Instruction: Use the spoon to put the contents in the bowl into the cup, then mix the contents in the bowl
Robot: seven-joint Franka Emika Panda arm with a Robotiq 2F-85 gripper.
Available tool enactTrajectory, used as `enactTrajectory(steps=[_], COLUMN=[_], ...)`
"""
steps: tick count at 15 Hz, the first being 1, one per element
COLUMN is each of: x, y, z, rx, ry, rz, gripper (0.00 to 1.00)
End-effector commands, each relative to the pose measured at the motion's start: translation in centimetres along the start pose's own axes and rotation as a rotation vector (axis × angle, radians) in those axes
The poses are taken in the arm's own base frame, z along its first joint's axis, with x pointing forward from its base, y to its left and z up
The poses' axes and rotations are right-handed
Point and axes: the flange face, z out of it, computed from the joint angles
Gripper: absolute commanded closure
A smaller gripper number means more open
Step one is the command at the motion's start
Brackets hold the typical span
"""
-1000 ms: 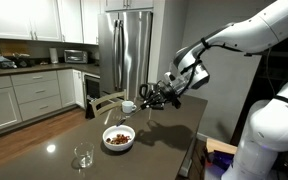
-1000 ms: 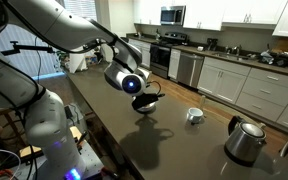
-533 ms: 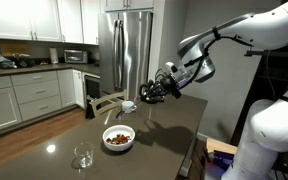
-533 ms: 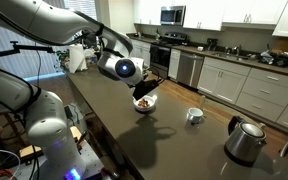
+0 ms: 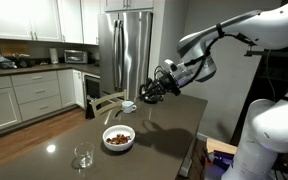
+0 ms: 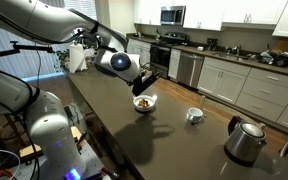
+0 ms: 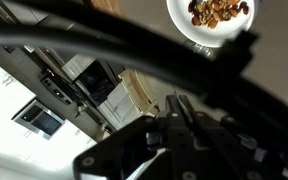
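Note:
The white bowl (image 5: 119, 139) stands on the dark table and holds a heap of brown and reddish contents (image 5: 117, 136). It shows in both exterior views (image 6: 144, 103) and at the top of the wrist view (image 7: 206, 28), with its contents (image 7: 219, 10). The small white cup (image 5: 129, 105) stands beyond the bowl and also shows in an exterior view (image 6: 194, 115). My gripper (image 5: 147, 96) hangs in the air above the table between bowl and cup (image 6: 148, 82). Its jaws (image 7: 177, 103) are shut, and a thin spoon (image 5: 146, 109) seems to hang from them.
A clear stemless glass (image 5: 83, 157) stands near the table's front edge. A metal kettle (image 6: 244, 141) stands in the right foreground of the second exterior view. A chair (image 5: 105, 101) stands behind the table. Kitchen cabinets and a steel fridge (image 5: 129, 50) lie beyond.
My gripper has risen. Bowl, cup and glass have not moved.

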Motion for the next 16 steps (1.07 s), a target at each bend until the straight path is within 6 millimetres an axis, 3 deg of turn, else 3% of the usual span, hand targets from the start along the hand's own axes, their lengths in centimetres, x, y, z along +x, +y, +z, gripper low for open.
enactTrajectory(steps=[1,2,4,10,11,16], x=[0.0,0.0,2.2,6.7,7.6,8.9], y=[0.0,0.0,0.9,1.0,1.8,1.7], z=[0.0,0.0,-1.6,-2.2,-1.7,0.8], rx=[0.000,-0.001,-0.031,-0.022,-0.022,0.002], ry=[0.000,0.000,-0.034,-0.113,-0.130,-0.257], rz=[0.001,0.001,-0.122,-0.427,-0.478,-0.746], gripper=[0.95,0.97,0.97,0.97,0.97,0.97])
